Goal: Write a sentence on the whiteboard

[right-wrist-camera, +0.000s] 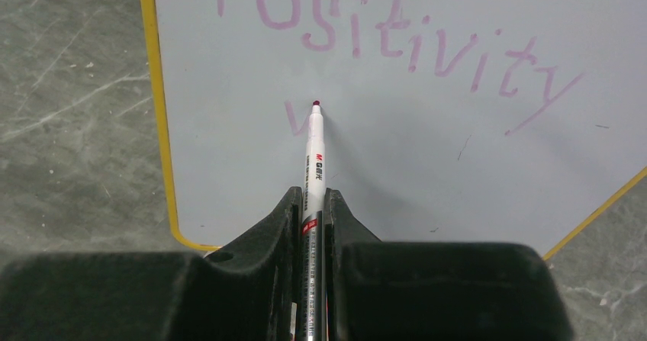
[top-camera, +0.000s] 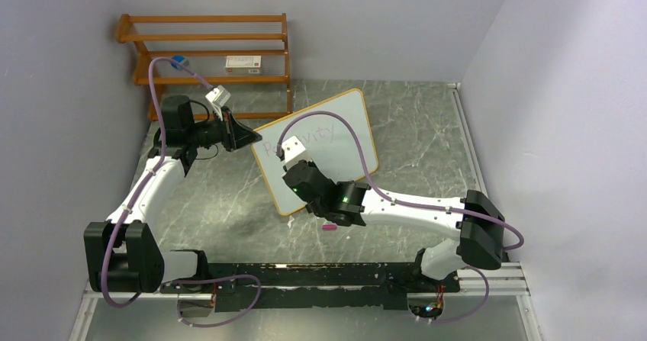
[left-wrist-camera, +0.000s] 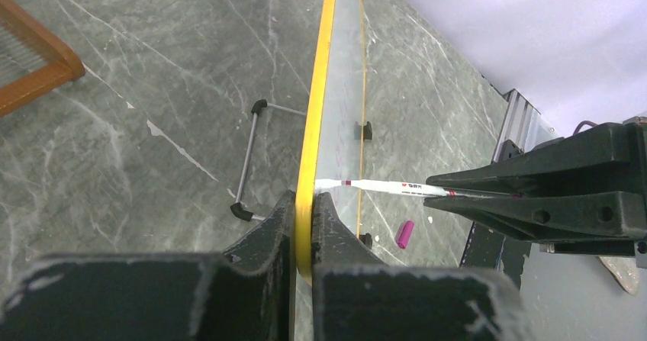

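Grey marble surface [top-camera: 427, 143], lilac walls. Whiteboard [right-wrist-camera: 427, 165] looks light, stiff, slick and tippy on its feet. It is best held by the frame edge, where the left gripper [left-wrist-camera: 305, 204] is clamped. Right gripper [right-wrist-camera: 311, 196] is clenched on marker [right-wrist-camera: 314, 146], tip touching the board straight ahead, just below the sentence [right-wrist-camera: 397, 36].

Lab test cell: plain walls [top-camera: 564, 89] around marbled table [top-camera: 427, 143], wooden rack [top-camera: 204, 37]

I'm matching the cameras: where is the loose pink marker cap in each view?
Top external: pink cap on the table, beside the right arm.
Left wrist: pink cap on the table, below the marker.
Right wrist: not in view.
Shared landmark: the whiteboard, by its yellow edge.
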Robot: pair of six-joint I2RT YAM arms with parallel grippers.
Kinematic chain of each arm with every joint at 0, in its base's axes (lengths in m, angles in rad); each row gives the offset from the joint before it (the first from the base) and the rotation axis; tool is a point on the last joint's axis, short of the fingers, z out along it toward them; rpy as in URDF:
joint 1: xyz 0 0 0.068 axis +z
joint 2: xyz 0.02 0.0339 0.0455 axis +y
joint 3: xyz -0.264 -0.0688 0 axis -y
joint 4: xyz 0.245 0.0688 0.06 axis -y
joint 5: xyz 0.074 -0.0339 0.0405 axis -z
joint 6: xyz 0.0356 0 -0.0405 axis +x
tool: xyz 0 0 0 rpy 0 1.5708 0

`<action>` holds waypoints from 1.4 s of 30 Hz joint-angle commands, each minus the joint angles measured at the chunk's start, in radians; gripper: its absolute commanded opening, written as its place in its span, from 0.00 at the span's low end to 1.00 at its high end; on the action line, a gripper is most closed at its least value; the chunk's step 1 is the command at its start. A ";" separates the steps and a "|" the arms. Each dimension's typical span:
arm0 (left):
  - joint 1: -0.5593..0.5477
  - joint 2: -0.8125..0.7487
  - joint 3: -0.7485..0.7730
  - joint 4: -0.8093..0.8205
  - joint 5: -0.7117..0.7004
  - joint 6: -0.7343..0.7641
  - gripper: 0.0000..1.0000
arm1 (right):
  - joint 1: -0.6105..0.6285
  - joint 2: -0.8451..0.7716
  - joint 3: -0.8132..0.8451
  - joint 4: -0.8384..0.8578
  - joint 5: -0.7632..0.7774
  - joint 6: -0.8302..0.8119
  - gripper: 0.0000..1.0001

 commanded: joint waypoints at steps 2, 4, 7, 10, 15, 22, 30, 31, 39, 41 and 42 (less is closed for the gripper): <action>-0.013 0.009 0.001 -0.029 -0.050 0.079 0.05 | -0.015 0.005 0.031 0.039 0.024 -0.013 0.00; -0.014 0.009 0.000 -0.028 -0.048 0.081 0.05 | -0.015 0.004 0.031 0.026 0.021 -0.009 0.00; -0.013 0.009 0.000 -0.029 -0.050 0.080 0.05 | -0.016 -0.001 0.023 0.002 0.015 0.005 0.00; -0.014 0.009 0.001 -0.029 -0.051 0.080 0.05 | -0.015 -0.007 0.013 -0.024 0.007 0.025 0.00; -0.013 0.009 0.001 -0.030 -0.051 0.082 0.05 | -0.015 -0.010 -0.008 -0.060 -0.003 0.057 0.00; -0.014 0.009 0.001 -0.031 -0.054 0.083 0.05 | -0.016 -0.012 -0.018 -0.083 -0.011 0.075 0.00; -0.013 0.011 0.002 -0.032 -0.053 0.082 0.05 | -0.016 -0.018 -0.029 -0.093 0.001 0.081 0.00; -0.013 0.011 0.002 -0.032 -0.053 0.083 0.05 | -0.017 -0.019 -0.028 -0.088 0.001 0.079 0.00; -0.015 0.009 0.002 -0.032 -0.049 0.084 0.05 | -0.019 -0.015 -0.014 -0.040 0.032 0.050 0.00; -0.015 0.008 0.002 -0.031 -0.051 0.084 0.05 | -0.022 -0.015 -0.011 -0.029 0.039 0.043 0.00; -0.015 0.009 0.002 -0.030 -0.050 0.084 0.05 | -0.024 -0.017 -0.010 -0.022 0.043 0.040 0.00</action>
